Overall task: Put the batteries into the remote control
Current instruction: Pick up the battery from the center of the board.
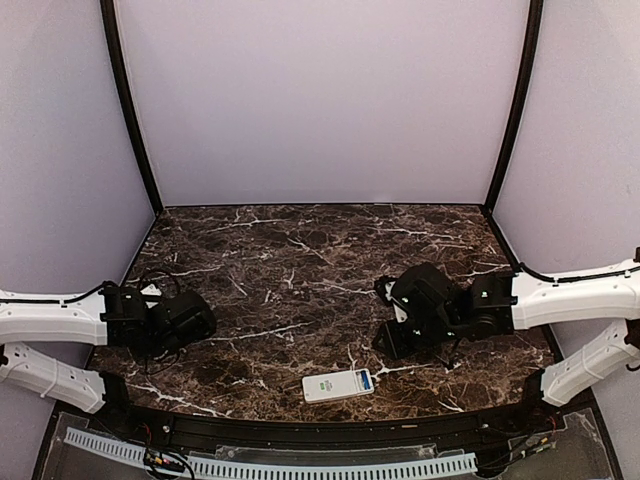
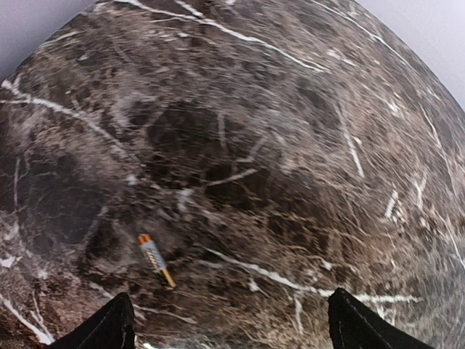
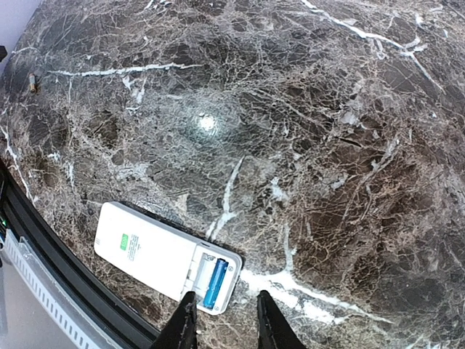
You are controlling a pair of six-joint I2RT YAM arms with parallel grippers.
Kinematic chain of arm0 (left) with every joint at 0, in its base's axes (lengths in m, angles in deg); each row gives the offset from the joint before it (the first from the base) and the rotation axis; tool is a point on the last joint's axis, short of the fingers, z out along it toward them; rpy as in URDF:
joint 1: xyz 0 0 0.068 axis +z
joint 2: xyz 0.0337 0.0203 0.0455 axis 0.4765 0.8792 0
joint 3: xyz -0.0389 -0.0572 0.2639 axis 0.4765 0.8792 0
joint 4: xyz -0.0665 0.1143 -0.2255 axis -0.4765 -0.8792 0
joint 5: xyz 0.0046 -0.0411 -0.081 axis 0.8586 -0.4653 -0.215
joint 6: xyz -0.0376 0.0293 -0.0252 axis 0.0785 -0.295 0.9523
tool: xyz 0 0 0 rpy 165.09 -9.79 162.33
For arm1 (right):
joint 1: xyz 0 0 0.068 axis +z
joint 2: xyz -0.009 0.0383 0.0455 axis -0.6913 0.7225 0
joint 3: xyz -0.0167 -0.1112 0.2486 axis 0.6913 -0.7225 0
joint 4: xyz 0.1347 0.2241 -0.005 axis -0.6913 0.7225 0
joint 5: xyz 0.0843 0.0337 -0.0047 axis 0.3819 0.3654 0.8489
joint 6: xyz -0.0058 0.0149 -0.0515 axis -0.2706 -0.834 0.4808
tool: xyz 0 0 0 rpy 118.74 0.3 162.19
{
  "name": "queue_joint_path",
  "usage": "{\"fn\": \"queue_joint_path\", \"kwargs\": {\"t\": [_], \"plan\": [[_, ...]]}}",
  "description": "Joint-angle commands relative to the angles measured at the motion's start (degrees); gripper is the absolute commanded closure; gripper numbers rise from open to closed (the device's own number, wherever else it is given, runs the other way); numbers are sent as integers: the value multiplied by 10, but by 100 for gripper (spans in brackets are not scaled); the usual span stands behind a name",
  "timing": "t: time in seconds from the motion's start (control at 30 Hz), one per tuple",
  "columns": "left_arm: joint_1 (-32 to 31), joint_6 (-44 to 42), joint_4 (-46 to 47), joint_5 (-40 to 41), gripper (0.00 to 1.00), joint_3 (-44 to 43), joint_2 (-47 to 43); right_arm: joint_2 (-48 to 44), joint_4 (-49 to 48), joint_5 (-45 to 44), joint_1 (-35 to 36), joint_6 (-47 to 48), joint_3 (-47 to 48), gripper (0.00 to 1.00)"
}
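While right gripper (image 3: 226, 298) hangs slightly parted, empty, remote control (image 3: 156, 254) holding 1 blue battery (image 3: 214, 282) lies just beyond its tips.

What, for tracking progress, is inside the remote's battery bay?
One blue battery lies in the bay of the remote control; the slot beside looks empty. Beneath the battery is hidden.

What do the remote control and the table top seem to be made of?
Remote control: likely plastic, smooth matte white shell. Table top: polished marble or marble-print laminate, dark brown with white veins and a glossy light spot.
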Motion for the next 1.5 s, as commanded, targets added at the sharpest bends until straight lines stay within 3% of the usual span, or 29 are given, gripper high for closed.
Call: {"fn": "queue_joint_path", "kwargs": {"t": [0.0, 0.3, 0.53, 0.73, 0.87, 0.93, 1.0, 1.23, 1.3, 1.33, 1.4, 1.47], "plan": [[52, 124, -68, -19, 6, 51, -10, -10, -23, -3, 11, -10, -6, 74], [183, -5, 99, -107, 13, 117, -6, -6, -21, -4, 20, -14, -7, 74], [197, -60, 108, -128, 16, 93, 50, -16, -18, -10, 26, -25, -16, 74], [197, -43, 63, -197, 23, 51, 143, -23, -22, -13, 27, -29, -21, 74], [197, -31, 62, -231, 31, 38, 218, -28, -16, -15, 28, -31, -21, 74], [197, -27, 72, -255, 41, 40, 235, -33, -10, -19, 30, -34, -23, 74], [197, -23, 76, -269, 50, 42, 243, -43, -5, -22, 29, -36, -26, 74], [197, -2, 73, -268, 63, 66, 208, -60, 7, -39, 29, -32, -26, 74], [197, 3, 73, -268, 74, 74, 196, -59, 9, -41, 29, -30, -23, 74], [197, 5, 73, -268, 85, 78, 192, -59, 10, -41, 30, -29, -22, 74], [198, 3, 75, -270, 95, 82, 184, -57, 9, -40, 30, -29, -21, 74], [197, -7, 80, -270, 98, 81, 176, -58, 10, -38, 30, -29, -21, 74]]}}
